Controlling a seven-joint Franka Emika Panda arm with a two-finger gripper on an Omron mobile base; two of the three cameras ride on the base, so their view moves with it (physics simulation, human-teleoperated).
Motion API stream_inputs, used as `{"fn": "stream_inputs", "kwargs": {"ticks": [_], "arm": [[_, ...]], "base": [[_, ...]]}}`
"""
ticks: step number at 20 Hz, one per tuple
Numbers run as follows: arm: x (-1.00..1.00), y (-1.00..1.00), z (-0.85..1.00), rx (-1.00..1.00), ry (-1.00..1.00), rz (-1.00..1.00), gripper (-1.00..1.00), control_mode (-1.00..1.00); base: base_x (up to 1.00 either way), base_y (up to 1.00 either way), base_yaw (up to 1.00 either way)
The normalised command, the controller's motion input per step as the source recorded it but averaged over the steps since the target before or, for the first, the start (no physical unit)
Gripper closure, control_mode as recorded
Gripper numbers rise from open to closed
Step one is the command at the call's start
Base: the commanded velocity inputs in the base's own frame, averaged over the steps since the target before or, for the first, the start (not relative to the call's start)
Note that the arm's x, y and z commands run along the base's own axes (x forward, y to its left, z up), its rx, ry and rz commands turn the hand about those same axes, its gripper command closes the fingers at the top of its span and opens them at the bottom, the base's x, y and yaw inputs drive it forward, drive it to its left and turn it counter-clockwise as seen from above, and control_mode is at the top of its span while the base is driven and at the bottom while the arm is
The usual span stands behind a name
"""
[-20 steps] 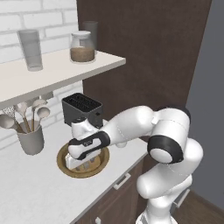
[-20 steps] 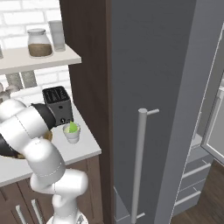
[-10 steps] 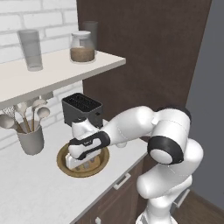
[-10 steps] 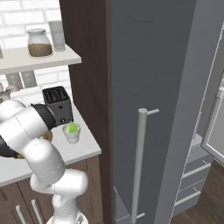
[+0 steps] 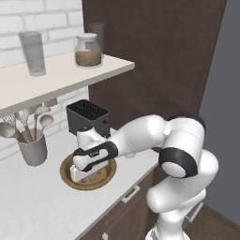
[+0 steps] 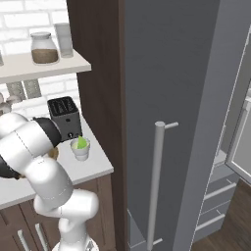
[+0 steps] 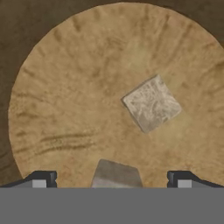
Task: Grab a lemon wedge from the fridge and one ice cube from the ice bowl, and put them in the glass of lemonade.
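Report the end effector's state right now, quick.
End effector: open, holding nothing, down inside the ice bowl, with an ice cube between its fingertips.

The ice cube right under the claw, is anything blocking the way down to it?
Nothing visible does. In the hand view the gripper hangs open over the ice bowl, and one ice cube sits between its fingertips, with only bare wood around it. A second cube lies apart, further in.

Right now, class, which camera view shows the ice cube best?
The hand view: it looks straight down into the ice bowl, where one ice cube lies whole and a second sits between the open gripper fingertips. In the left base view the hand covers the cubes; the right base view barely catches the bowl's rim.
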Motion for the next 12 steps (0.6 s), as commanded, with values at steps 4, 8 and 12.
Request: {"fn": "stream_inputs", "kwargs": {"ticks": [4, 8, 12], "arm": [[-0.01, 0.0, 0.0, 0.0, -0.02, 0.0, -1.0, -1.0], [-0.07, 0.0, 0.0, 0.0, -0.06, 0.0, -1.0, -1.0], [-0.27, 0.0, 0.0, 0.0, -0.1, 0.0, -1.0, -1.0]], "base": [[0.0, 0.0, 0.0], [0.0, 0.0, 0.0], [0.0, 0.0, 0.0]]}}
